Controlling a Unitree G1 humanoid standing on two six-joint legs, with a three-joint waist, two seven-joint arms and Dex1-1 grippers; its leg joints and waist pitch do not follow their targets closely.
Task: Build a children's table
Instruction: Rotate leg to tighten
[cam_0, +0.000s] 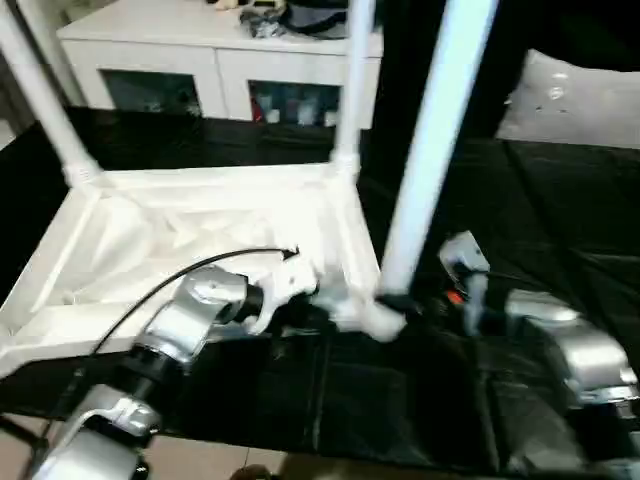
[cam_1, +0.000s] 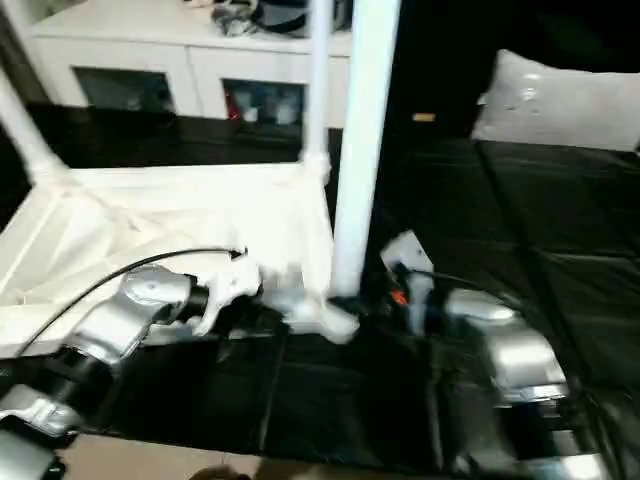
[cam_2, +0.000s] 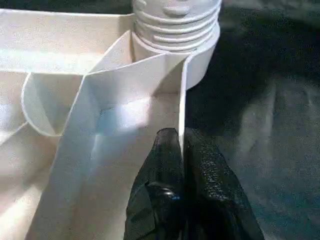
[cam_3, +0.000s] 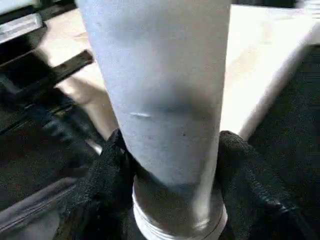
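Right hand (cam_3: 170, 200) has its two black fingers (cam_3: 107, 175) on both sides of a long white leg (cam_0: 435, 150), close to the leg's bottom end, so it is holding that leg. That leg stands up at the near right corner of the table top (cam_0: 200, 250), and it leans a little toward one o'clock. Left hand (cam_2: 182, 145) is squeezed shut on a thin white wall (cam_2: 181, 100) of the table top, right by the round corner socket (cam_2: 197, 60) where the leg's ridged end goes in. Biggest of all is the black surface (cam_0: 560, 200) that everything lies on. On it, toward nine o'clock, the white table top lies upside down with its ribs showing. Two more white legs stand in its far corners, one (cam_0: 40, 90) at about ten o'clock and one (cam_0: 355, 80) at about twelve o'clock. Behind, at twelve o'clock, is a white cabinet (cam_0: 200, 60) with glass doors. At two o'clock lies a grey cushion (cam_0: 570, 100).
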